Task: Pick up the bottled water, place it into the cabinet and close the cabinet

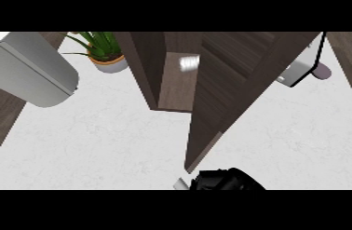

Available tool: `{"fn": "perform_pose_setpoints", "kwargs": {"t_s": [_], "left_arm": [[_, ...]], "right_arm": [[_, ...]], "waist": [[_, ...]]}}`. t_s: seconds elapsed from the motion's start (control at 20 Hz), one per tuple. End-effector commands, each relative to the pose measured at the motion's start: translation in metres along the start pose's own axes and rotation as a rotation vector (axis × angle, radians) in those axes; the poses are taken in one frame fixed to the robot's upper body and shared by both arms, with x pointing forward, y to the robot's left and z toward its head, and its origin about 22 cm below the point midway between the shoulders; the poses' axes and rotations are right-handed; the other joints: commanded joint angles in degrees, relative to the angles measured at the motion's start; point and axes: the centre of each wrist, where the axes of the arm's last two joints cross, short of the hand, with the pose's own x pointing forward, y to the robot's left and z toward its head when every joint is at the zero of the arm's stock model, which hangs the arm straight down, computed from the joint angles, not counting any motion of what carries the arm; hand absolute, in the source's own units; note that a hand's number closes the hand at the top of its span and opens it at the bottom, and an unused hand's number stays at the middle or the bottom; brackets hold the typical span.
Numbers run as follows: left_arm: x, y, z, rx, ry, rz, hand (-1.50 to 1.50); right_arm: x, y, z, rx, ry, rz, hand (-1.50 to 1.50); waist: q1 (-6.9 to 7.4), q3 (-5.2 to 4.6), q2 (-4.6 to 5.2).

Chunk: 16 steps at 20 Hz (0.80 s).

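Observation:
The dark wooden cabinet [152, 61] stands at the back middle of the counter. Its door [237, 94] is swung open toward me, and its lower corner ends near the view's bottom. Inside, a light wooden shelf [175, 91] shows with a pale glossy patch [187, 64] on it; I cannot tell whether that is the bottled water. My right hand [227, 180] is a black mass at the bottom edge, just below the door's corner. A small pale piece [180, 183] sticks out at the hand's left; what it is stays unclear. My left hand is out of view.
A potted green plant [104, 51] stands left of the cabinet. A large grey rounded appliance [34, 71] fills the far left. A white and purple object [306, 71] shows behind the door at right. White marbled counter [103, 140] spreads in front.

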Motion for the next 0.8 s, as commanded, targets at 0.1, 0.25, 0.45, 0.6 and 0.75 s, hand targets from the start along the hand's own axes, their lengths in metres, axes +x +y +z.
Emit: {"fn": "perform_pose_setpoints", "kwargs": {"t_s": [0.1,0.25,0.45,0.6,0.75], "left_arm": [[0.026,0.000,0.007,0.008,-0.030,0.037,-1.50],[0.023,0.028,0.023,0.027,-0.035,0.047,-1.50],[0.029,0.028,0.018,0.032,-0.044,0.046,-1.50],[0.051,0.023,0.020,0.047,-0.052,0.041,-1.50],[0.050,0.037,0.033,0.052,-0.059,0.033,-1.50]], "right_arm": [[0.022,-0.003,-0.059,0.033,-0.046,-0.099,1.50],[0.030,-0.024,-0.078,0.009,-0.069,-0.175,1.50],[0.037,-0.054,-0.118,0.006,-0.072,-0.222,1.50],[0.017,-0.074,-0.128,0.016,-0.054,-0.206,1.50],[0.038,-0.097,-0.140,0.036,-0.053,-0.218,1.50]], "waist": [[-0.84,0.00,-0.40],[-1.25,-0.03,-0.50],[-2.08,0.02,-0.28],[-2.41,0.08,-0.36],[-2.74,0.04,-0.44]]}}
